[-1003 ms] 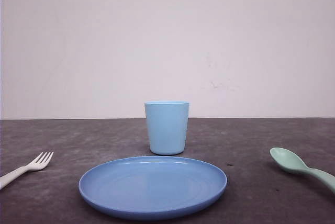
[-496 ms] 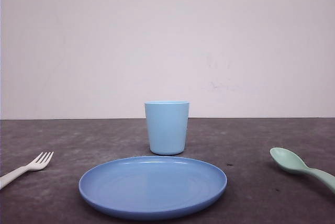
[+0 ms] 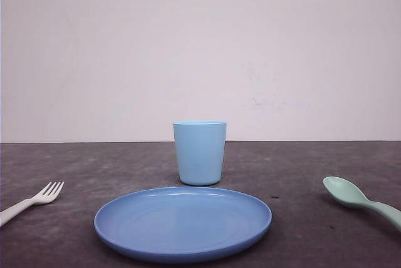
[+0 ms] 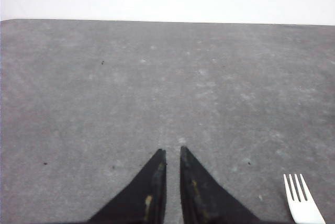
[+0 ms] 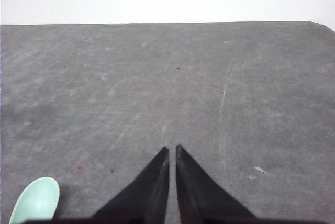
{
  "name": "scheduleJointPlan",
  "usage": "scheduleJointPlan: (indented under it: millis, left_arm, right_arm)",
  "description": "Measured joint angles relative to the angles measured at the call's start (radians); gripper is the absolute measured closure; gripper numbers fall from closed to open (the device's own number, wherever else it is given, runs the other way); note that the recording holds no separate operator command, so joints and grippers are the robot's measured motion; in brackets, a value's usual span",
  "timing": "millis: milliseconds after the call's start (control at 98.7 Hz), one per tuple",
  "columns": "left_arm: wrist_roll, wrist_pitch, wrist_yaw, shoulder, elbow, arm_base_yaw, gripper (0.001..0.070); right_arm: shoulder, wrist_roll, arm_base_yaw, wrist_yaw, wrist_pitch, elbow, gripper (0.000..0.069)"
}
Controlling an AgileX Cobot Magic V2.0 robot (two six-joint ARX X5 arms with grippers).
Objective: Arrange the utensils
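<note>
On the grey table (image 3: 313, 161), one white fork (image 3: 31, 200) is noted at far left and one mint-green spoon (image 3: 360, 199) at far right. Between them, one blue plate (image 3: 183, 221) and one light blue cup (image 3: 199, 152) are recorded. Left gripper (image 4: 172, 155) and right gripper (image 5: 172, 152) are each seen pressed nearly together, empty.

Right gripper (image 5: 172, 152) jaws nearly closed, empty; spoon (image 5: 35, 199) bowl nearby on table (image 5: 157, 77).

Light blue cup (image 3: 199, 153) stands upright at mid-tabletop, just behind the round blue plate (image 3: 183, 223), which lies flat nearer the front edge. Tabletop (image 3: 94, 161) is dark grey, mottled with faint scuffs. A plain pale wall (image 3: 200, 49) stands behind it.
</note>
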Motion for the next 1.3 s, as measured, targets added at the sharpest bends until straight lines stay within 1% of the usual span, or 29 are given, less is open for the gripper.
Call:
scheduleJointPlan:
  millis: [1074,1145,1297]
  left_arm:
    - [-0.001,0.000,0.000,0.000,0.000,0.000,0.0686]
    - [-0.014,0.000,0.000,0.000,0.000,0.000,0.0686]
    - [-0.088,0.024,0.005,0.000,0.000,0.000,0.0686]
  right_arm:
    - [0.000,0.004,0.000,0.000,-0.001,0.000,0.0667]
    - [0.000,0.006,0.000,-0.001,-0.001,0.000,0.0667]
    - [0.000,0.037,0.000,-0.004,0.025,0.000,0.0673]
